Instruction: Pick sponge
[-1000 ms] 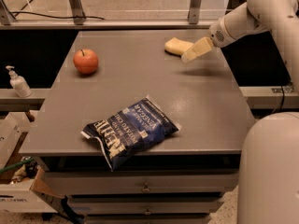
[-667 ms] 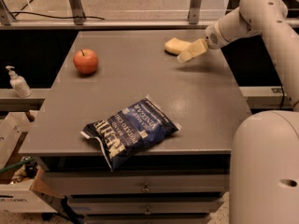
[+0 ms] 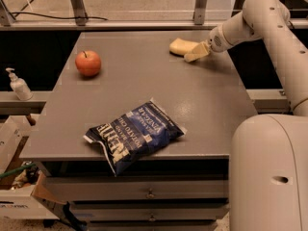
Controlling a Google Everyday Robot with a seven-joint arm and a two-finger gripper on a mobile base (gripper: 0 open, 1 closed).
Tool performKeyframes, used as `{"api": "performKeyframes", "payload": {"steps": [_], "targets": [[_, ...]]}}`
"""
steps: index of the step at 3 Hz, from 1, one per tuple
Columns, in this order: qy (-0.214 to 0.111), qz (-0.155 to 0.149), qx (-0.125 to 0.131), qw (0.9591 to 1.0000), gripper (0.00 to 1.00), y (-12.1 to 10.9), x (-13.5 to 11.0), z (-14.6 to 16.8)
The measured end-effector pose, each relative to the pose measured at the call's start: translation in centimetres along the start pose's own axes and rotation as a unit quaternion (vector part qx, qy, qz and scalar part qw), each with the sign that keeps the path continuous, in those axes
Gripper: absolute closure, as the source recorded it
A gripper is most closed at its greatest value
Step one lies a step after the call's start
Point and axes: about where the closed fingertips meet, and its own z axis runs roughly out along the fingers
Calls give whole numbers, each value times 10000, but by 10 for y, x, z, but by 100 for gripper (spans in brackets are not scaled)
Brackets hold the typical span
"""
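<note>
Three items on the grey desk [image 3: 202, 105]: sponge [image 3: 178, 46], apple [image 3: 88, 63], chip bag [image 3: 135, 136]. Sponge is pale yellow and lies flat at the far right of the desk, near the back edge. Gripper [image 3: 196, 53] is low over the desk at the sponge's right end, touching or overlapping it; the pale padded tip points left and down toward the sponge. Cannot tell if the jaws are released, clenched or grasping the sponge. White arm [image 3: 262, 13] comes in from the right side and bends down to the gripper. Apple is red, upright, stem up, at the far left, well apart from the sponge. Chip bag is dark blue, crumpled, lying flat at the front edge, one corner hanging over. White robot body [image 3: 269, 172] fills the lower right. Off the desk on the left: white pump bottle [image 3: 18, 85] on a ledge, cardboard box [image 3: 14, 201] below. Drawer fronts [image 3: 151, 194] sit under the desk top.
</note>
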Motion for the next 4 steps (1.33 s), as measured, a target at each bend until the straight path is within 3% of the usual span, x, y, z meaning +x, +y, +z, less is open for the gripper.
{"api": "performKeyframes", "payload": {"steps": [2, 3, 4], "targets": [[-73, -247, 248, 9994, 87, -3, -7, -55], [-101, -477, 299, 9984, 100, 16, -12, -95], [-104, -620, 338, 9975, 100, 40, -8, -129]]}}
